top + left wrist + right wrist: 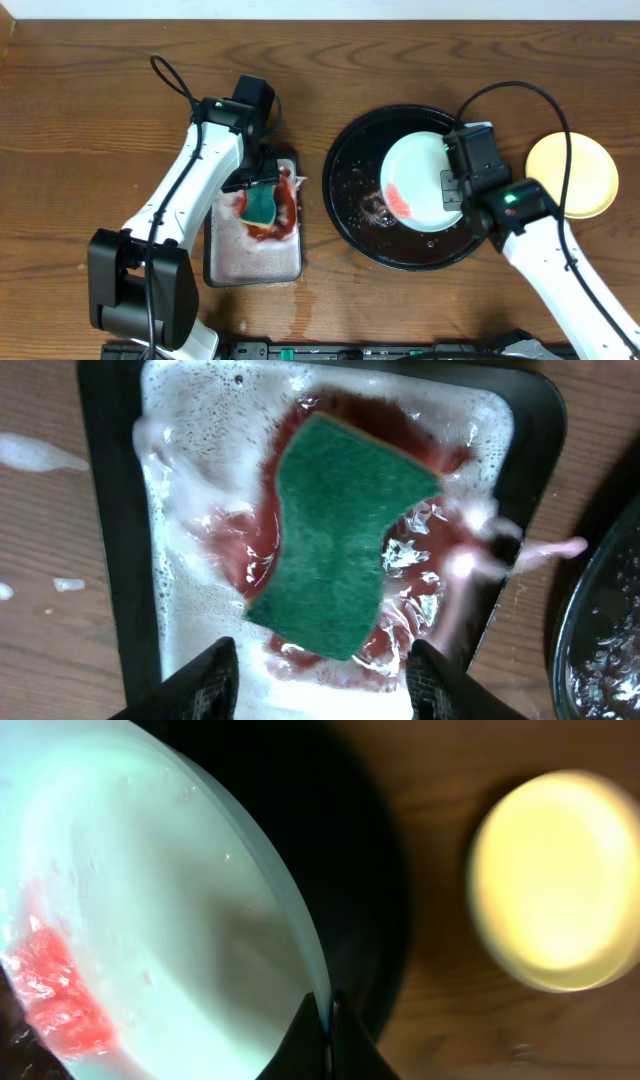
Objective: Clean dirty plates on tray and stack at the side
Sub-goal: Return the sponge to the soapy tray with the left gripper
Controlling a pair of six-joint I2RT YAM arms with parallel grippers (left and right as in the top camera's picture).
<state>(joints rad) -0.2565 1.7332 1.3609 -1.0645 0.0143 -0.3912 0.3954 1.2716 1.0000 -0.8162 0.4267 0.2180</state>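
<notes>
A pale mint-blue plate (415, 180) with a red sauce smear sits tilted over the large round black tray (345, 195). My right gripper (452, 190) is shut on the plate's right rim; the right wrist view shows the fingers (327, 1030) pinching the plate (150, 920) edge. A yellow plate (585, 170) lies on the bare wood to the right, also in the right wrist view (555, 880). My left gripper (320, 680) is open just above the green sponge (345, 545), which lies in the small grey tray. A second mint plate is not in view.
The small grey rectangular tray (225, 265) holds white foam and red-stained water under the sponge (262, 208). Foam splashes lie on the wood left of it (30, 455). The black tray's wet rim (600, 620) is close to the grey tray's right side.
</notes>
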